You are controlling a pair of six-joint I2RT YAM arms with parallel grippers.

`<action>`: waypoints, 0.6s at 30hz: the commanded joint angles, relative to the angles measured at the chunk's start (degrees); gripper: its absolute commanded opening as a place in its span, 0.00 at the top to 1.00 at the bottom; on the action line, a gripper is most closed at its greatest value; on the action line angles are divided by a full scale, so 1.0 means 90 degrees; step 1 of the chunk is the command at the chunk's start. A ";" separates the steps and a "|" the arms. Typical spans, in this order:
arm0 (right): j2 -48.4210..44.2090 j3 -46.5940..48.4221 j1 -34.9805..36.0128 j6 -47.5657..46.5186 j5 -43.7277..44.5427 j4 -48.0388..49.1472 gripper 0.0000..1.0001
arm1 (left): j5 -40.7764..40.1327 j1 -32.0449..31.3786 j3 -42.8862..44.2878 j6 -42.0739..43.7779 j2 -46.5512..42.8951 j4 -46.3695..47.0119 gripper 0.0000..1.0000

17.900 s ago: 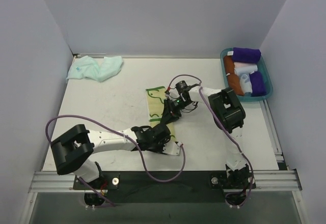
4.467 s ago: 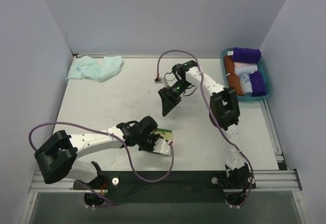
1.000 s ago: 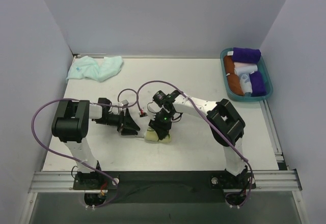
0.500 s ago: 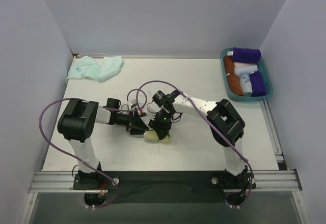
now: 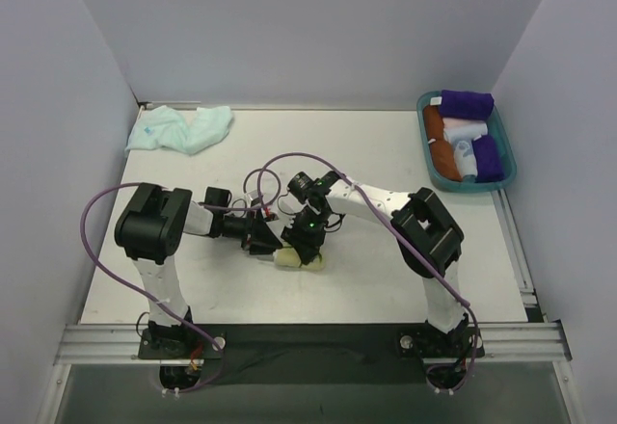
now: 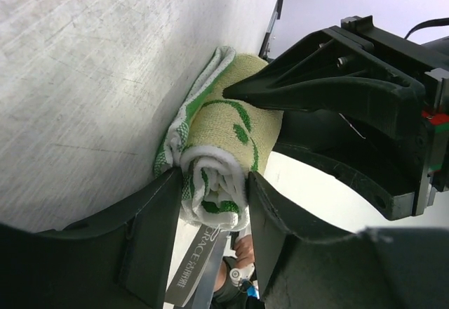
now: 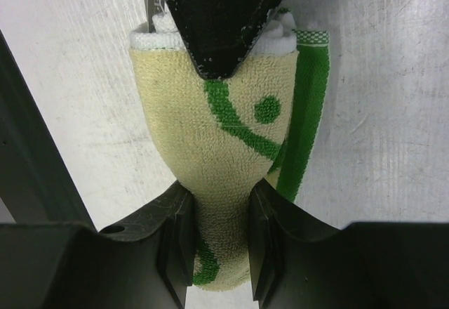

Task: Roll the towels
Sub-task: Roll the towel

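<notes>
The pale yellow towel with green marks (image 5: 299, 259) lies rolled up on the table's near middle. My right gripper (image 5: 307, 242) is shut on the roll from above and pinches its middle, as the right wrist view (image 7: 219, 211) shows, with the towel (image 7: 224, 133) bulging beyond the jaws. My left gripper (image 5: 271, 243) comes in from the left, and in the left wrist view (image 6: 215, 182) its jaws press on both sides of the roll's end (image 6: 231, 130). The mint-aqua towel (image 5: 180, 127) lies crumpled and unrolled at the far left corner.
A teal tray (image 5: 505, 175) at the far right holds purple, orange and white rolls. White walls close off the left, back and right. Purple cables loop above both arms. A label tag hangs from the roll's end (image 6: 200, 253).
My left gripper has moved right, from beside the roll to round its left end. My right gripper has stayed clamped on the roll. The roll has not moved.
</notes>
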 commanded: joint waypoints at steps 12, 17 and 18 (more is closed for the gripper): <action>-0.0716 -0.0393 0.0063 -0.0086 0.1248 0.0147 0.55 | 0.0058 0.0094 0.0100 0.0106 0.0186 -0.0167 1.00; -0.1332 -0.0646 0.0170 -0.0203 0.1667 0.0206 0.45 | 0.0000 0.0143 0.0149 0.0233 0.0235 -0.0363 1.00; -0.1429 -0.0705 0.0199 -0.0222 0.1726 0.0225 0.44 | 0.0000 0.0143 0.0169 0.0262 0.0245 -0.0392 1.00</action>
